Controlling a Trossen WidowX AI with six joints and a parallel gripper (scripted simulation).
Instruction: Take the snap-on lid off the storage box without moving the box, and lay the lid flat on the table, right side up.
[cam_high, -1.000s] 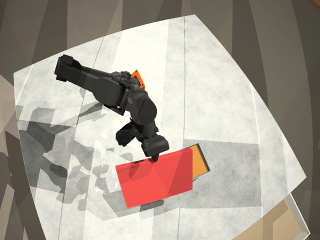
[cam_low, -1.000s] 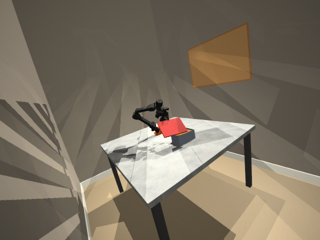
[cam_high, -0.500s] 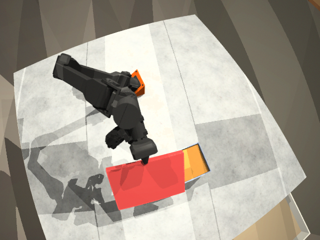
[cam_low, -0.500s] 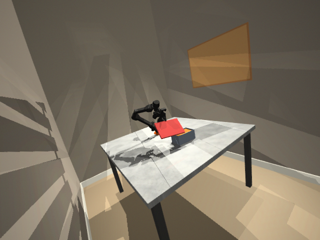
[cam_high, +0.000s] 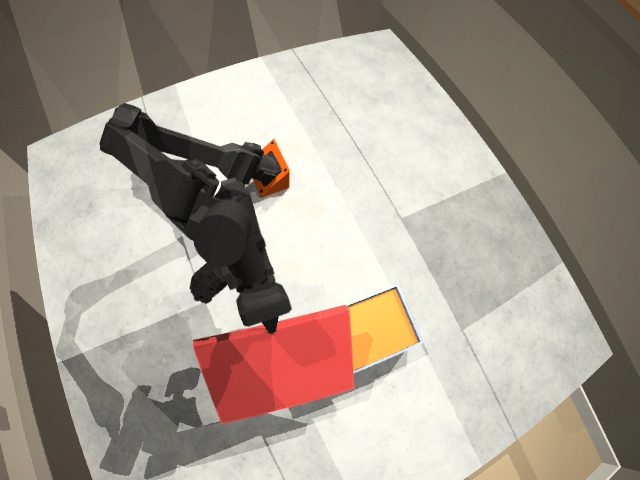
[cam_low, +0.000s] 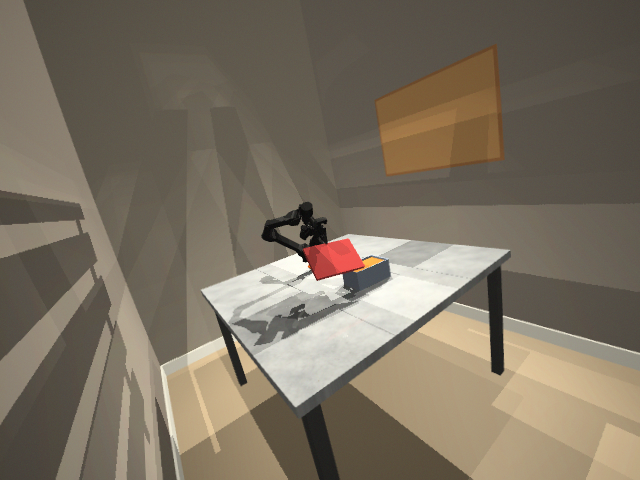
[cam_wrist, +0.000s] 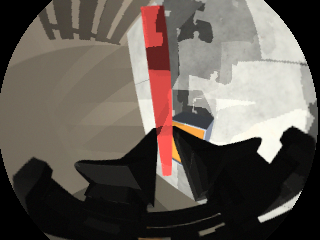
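Observation:
The red lid (cam_high: 310, 356) (cam_low: 336, 259) (cam_wrist: 161, 100) is off the box and held in the air, tilted, its outer face showing in the top and exterior views and its edge in the wrist view. My gripper (cam_high: 271, 329) (cam_wrist: 164, 130) is shut on the lid's edge nearest the arm. The storage box (cam_low: 368, 277) (cam_wrist: 208, 129) (cam_high: 385, 322) is blue-grey with an orange inside and stands upright on the table. In the top view the lid hides the left part of the box. The lid's underside is hidden in the top and exterior views.
The arm's orange base mount (cam_high: 279, 178) stands on the marble-patterned table (cam_high: 439, 129) (cam_low: 330, 356), behind the box as seen in the exterior view. The arm's folded links (cam_high: 139, 160) reach out to the left of the mount in the top view. Dark shadows cross the table at the left.

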